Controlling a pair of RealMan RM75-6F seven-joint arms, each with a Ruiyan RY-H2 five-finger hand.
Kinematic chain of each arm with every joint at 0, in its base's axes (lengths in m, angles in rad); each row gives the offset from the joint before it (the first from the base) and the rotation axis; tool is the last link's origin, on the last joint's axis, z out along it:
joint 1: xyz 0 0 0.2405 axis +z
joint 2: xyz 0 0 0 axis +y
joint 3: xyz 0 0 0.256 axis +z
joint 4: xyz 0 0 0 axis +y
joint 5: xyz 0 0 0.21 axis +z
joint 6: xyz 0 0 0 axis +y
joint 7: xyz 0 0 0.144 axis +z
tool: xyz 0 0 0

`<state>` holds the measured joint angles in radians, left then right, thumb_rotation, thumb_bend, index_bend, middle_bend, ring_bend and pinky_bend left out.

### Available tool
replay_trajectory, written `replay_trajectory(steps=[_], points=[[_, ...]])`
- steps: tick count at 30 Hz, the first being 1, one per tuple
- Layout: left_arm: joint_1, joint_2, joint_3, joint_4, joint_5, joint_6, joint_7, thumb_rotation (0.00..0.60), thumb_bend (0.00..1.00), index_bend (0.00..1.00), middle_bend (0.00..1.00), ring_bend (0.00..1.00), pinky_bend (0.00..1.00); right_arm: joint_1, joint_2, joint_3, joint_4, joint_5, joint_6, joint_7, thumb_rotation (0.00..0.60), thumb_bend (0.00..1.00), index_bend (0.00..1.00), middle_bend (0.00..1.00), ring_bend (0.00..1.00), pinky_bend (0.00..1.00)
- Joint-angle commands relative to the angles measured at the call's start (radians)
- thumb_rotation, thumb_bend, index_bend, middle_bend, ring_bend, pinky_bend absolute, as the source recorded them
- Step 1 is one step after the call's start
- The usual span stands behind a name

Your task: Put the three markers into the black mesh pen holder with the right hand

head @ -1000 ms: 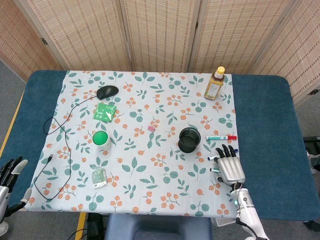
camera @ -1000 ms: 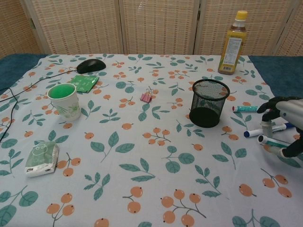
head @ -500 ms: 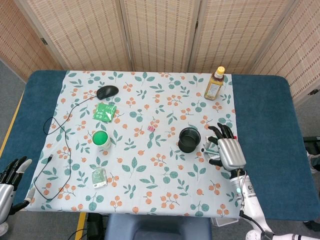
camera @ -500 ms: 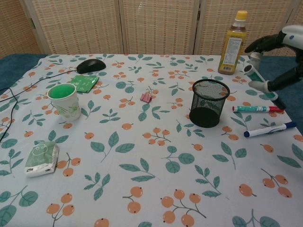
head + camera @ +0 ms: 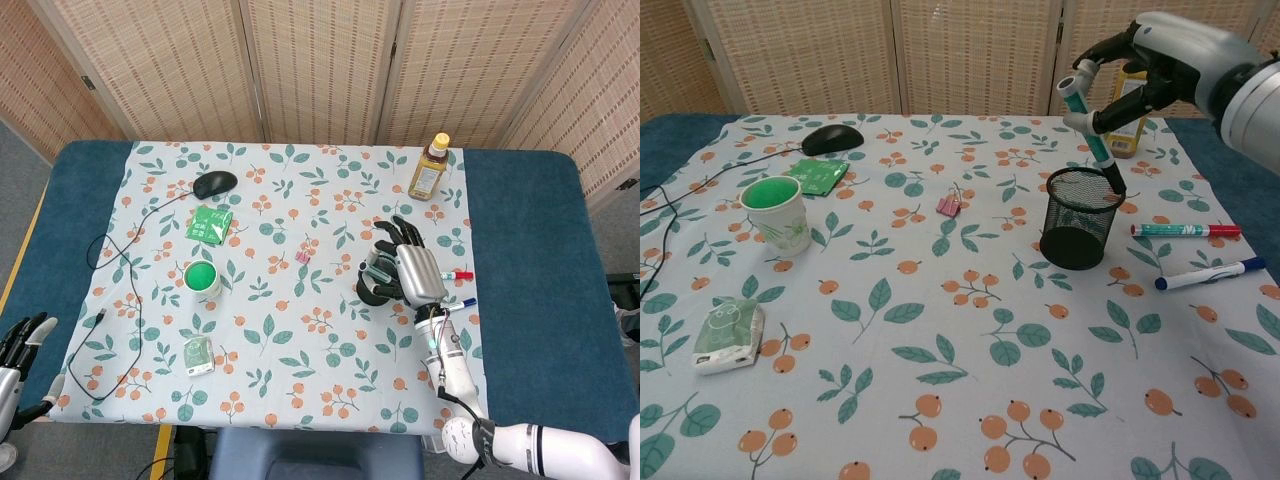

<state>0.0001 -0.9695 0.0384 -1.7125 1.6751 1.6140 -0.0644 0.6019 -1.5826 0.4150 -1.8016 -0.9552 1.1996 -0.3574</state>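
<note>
The robot's right hand (image 5: 1160,62), fingers clamped on a green marker (image 5: 1088,125), holds it tilted with its dark tip just over the rim of the black mesh pen holder (image 5: 1081,217); two more markers lie on the desk (image 5: 940,330) beside the holder. Released at this slant, the marker could catch the rim and tip out, or topple the holder.

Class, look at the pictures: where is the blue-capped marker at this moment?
In the chest view the blue-capped marker lies flat on the cloth at the right, just nearer the camera than the red-capped marker, right of the mesh pen holder.
</note>
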Motion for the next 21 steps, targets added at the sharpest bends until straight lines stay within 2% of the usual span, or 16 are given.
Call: replay_trajectory(steps=[1, 7, 9, 12, 14, 19, 21], points=[[0.000, 0.002, -0.002, 0.002, -0.006, -0.001, -0.006, 0.600, 0.45, 0.03, 0.07, 0.06, 0.22, 0.038, -0.049, 0.009, 0.091, 0.014, -0.037, 0.058, 0.600, 0.33, 0.62, 0.15, 0.00, 0.00], [-0.002, 0.002, -0.008, 0.009, -0.029, -0.012, -0.011, 0.600, 0.45, 0.03, 0.07, 0.06, 0.22, 0.061, -0.085, -0.020, 0.217, -0.021, -0.095, 0.147, 0.600, 0.32, 0.60, 0.12, 0.00, 0.00], [-0.005, 0.000, -0.010, 0.009, -0.032, -0.018, -0.011, 0.600, 0.45, 0.03, 0.07, 0.06, 0.22, 0.067, -0.083, -0.039, 0.250, -0.022, -0.128, 0.158, 0.600, 0.29, 0.48, 0.08, 0.00, 0.00], [-0.007, -0.003, -0.013, 0.010, -0.035, -0.020, -0.008, 0.600, 0.45, 0.03, 0.07, 0.06, 0.22, 0.072, -0.052, -0.064, 0.251, 0.006, -0.178, 0.136, 0.600, 0.27, 0.13, 0.01, 0.00, 0.00], [-0.009, -0.005, -0.013, 0.011, -0.037, -0.024, -0.005, 0.600, 0.45, 0.03, 0.07, 0.06, 0.22, 0.069, -0.012, -0.080, 0.221, 0.020, -0.189, 0.103, 0.600, 0.25, 0.02, 0.00, 0.00, 0.00], [-0.009, -0.007, -0.013, 0.010, -0.039, -0.027, 0.004, 0.600, 0.45, 0.03, 0.07, 0.06, 0.22, 0.027, 0.085, -0.110, 0.109, -0.023, -0.121, 0.064, 0.600, 0.25, 0.00, 0.00, 0.00, 0.00], [-0.007, -0.008, -0.013, 0.010, -0.040, -0.026, 0.009, 0.600, 0.45, 0.03, 0.07, 0.06, 0.22, -0.005, 0.157, -0.133, 0.036, -0.068, -0.096, 0.062, 0.600, 0.25, 0.00, 0.00, 0.00, 0.00]])
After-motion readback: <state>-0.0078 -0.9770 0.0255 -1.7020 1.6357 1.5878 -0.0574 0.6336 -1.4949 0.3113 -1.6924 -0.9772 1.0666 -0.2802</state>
